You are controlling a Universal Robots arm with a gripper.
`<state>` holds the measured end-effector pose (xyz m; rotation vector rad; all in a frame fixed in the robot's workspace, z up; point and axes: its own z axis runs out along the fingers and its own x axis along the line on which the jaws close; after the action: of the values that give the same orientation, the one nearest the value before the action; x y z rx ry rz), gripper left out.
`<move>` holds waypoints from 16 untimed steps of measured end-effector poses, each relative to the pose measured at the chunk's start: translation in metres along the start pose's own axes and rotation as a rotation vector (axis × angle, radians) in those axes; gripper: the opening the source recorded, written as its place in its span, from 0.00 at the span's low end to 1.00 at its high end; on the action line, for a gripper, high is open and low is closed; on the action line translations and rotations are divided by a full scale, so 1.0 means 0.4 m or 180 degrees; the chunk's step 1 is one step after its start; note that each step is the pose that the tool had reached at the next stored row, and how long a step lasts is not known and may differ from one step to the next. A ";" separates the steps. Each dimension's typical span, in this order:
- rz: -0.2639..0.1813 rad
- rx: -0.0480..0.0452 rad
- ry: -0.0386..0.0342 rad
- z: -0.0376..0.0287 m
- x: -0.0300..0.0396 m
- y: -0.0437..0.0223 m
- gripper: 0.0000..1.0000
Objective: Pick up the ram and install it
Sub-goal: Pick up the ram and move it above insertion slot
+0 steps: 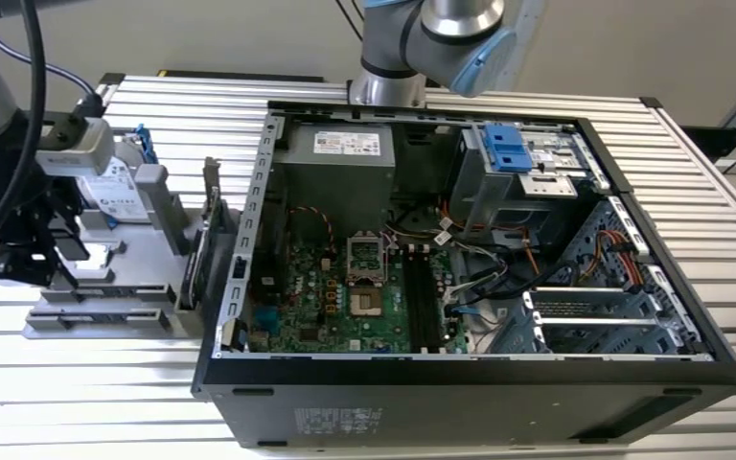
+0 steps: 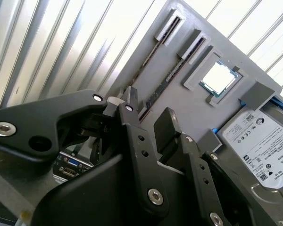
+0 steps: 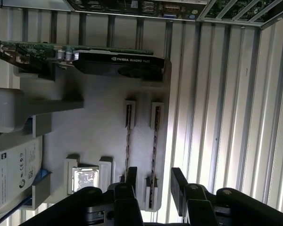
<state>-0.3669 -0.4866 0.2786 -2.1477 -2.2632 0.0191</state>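
While the gripper [image 3: 154, 181] hangs over a grey tray [image 3: 94, 127] with jaws apart and empty, the ram [image 3: 154, 141] stands on edge in a tray slot, lined up between the fingertips. It looks light, stiff and fragile, best gripped by its flat faces mid-length.

**Occlusions and crops**

In the second of the two wrist views the end effector [image 3: 154, 181] [image 2: 148, 106] covers the near end of the ram [image 3: 154, 141] [image 2: 165, 82]. The ram is seen edge-on, so its label face is hidden. Hard drive [image 3: 12, 174] [image 2: 259, 146] is cut by the frame edge in both. Graphics card [image 3: 118, 63] is cropped in the first wrist view. Exterior view: arm [image 1: 451, 38] cut at top of frame, computer case [image 1: 471, 393] whole; parts holder [image 1: 100, 321] at left, slots too small to tell.
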 end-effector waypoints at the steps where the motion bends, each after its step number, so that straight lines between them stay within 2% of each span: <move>1: 0.0000 -0.0001 0.0000 0.001 0.000 0.000 1.00; 4: 0.0000 -0.0001 0.0001 0.005 0.000 0.000 1.00; 9: 0.0000 -0.0021 0.0003 0.011 0.000 0.000 1.00; 16: 0.0000 -0.0022 0.0006 0.020 0.000 0.000 1.00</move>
<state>-0.3670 -0.4865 0.2706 -2.1502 -2.2656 0.0090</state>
